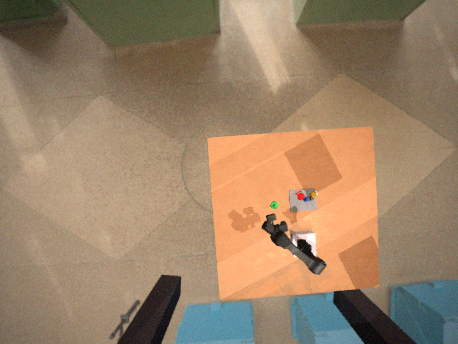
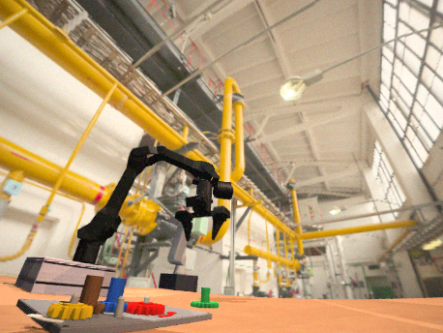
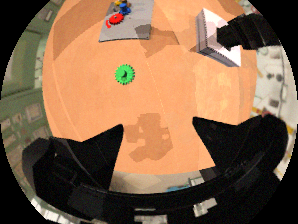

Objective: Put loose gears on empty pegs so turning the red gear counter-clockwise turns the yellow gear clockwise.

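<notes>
My gripper (image 1: 278, 221) (image 2: 201, 239) (image 3: 158, 124) is open and empty, high above the table, away from the board. A loose green gear (image 1: 274, 205) (image 2: 205, 304) (image 3: 125, 74) with an upright handle stands on the table beside the grey board (image 1: 295, 206) (image 2: 189, 317) (image 3: 135, 31). On the board are the red gear (image 1: 301, 196) (image 2: 145, 308) (image 3: 116, 19) and the yellow gear (image 2: 70, 311). A blue gear (image 2: 116, 290) and a brown gear (image 2: 92, 290) with tall handles stand between them; their tooth contact is too small to tell. A bare grey peg (image 2: 120, 307) shows.
The white base block (image 2: 63, 276) (image 3: 202, 35) under the arm stands on the table near the board. The wooden table (image 1: 250, 165) (image 3: 85, 90) extends around board and green gear. Arm shadows fall on it.
</notes>
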